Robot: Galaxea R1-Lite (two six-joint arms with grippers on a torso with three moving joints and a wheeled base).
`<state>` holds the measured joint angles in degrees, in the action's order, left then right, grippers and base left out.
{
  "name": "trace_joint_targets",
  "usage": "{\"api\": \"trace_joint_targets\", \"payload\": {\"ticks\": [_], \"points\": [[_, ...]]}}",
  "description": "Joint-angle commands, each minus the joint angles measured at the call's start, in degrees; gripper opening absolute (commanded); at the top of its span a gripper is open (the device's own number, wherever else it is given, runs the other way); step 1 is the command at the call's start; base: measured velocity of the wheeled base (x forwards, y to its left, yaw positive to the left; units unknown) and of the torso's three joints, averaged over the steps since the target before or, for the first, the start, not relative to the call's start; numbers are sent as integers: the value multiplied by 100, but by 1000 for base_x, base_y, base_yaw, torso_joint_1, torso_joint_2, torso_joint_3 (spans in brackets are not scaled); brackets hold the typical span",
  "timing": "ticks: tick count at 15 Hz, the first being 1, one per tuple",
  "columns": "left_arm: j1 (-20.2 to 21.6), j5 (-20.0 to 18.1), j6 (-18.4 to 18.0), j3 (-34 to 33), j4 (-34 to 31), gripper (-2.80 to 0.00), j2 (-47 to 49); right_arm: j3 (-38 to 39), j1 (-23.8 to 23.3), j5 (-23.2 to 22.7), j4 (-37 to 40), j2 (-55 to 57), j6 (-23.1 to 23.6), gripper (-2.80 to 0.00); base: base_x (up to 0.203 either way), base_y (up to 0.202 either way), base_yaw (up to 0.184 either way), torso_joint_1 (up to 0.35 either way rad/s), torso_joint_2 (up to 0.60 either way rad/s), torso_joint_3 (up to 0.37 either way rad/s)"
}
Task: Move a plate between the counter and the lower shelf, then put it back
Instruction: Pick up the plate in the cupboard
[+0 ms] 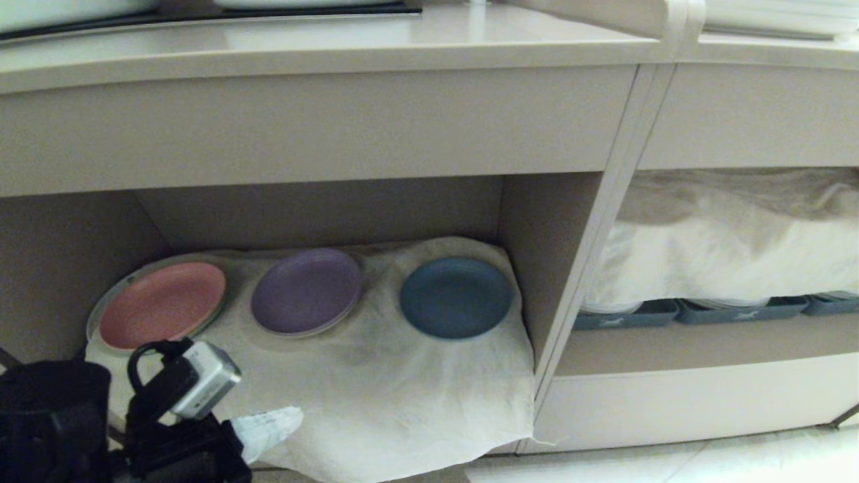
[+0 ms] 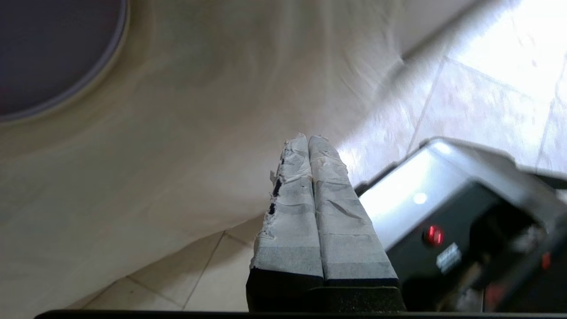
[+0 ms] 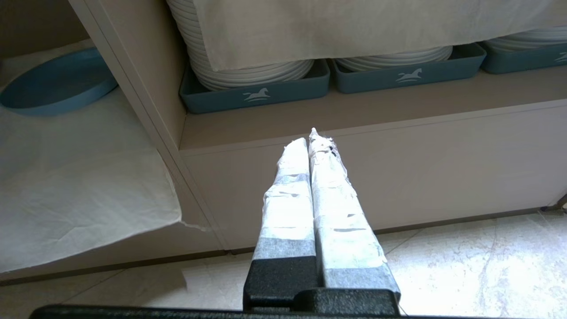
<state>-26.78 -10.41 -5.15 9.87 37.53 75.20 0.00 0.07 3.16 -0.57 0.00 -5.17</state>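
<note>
A: While scanning from the left of the head view: left end effector (image 1: 272,424) low at the front corner of the lower shelf (image 1: 322,208), over the hanging edge of the white cloth (image 1: 402,396), taped fingers pressed together, holding nothing.

B: And next along the shelf?

A: Pink plate (image 1: 163,305) first, purple plate (image 1: 307,291) in the middle, then the plate (image 1: 455,296), the blue one, lying flat on the cloth close to the right wall of the compartment.

B: So, from the left end effector?

A: Plate to the right and deeper in, well apart, with only cloth between, the purple plate well off the straight line. Round, so no long axis to align with; any part of the rim equally good.

B: Right end effector (image 3: 312,141)?

A: Not in the head view. In its own wrist view: fingers closed on nothing, low before the neighbouring compartment with the grey-blue trays (image 3: 257,91), the plate just across the divider. Probably the nearer one, judging by that.

B: The surface (image 1: 322,50)?

A: Above, with no blue plate on the visible part.
</note>
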Motion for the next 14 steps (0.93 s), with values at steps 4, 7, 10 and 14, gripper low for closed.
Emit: {"api": "trace_joint_targets", "payload": {"ticks": [4,7,10,14], "points": [[-642,872,526,613,305,-280,1218,0,1,1,-4,0,-2,-280,0,0,0,0,0,0],[-786,1009,732,771,307,-280,1483,0,1,1,-4,0,-2,-280,0,0,0,0,0,0],[-1255,1405,1286,1004,302,-280,1840,0,1,1,-4,0,-2,-280,0,0,0,0,0,0],[-1525,1791,1866,1563,263,-280,2377,0,1,1,-4,0,-2,-280,0,0,0,0,0,0]]}}
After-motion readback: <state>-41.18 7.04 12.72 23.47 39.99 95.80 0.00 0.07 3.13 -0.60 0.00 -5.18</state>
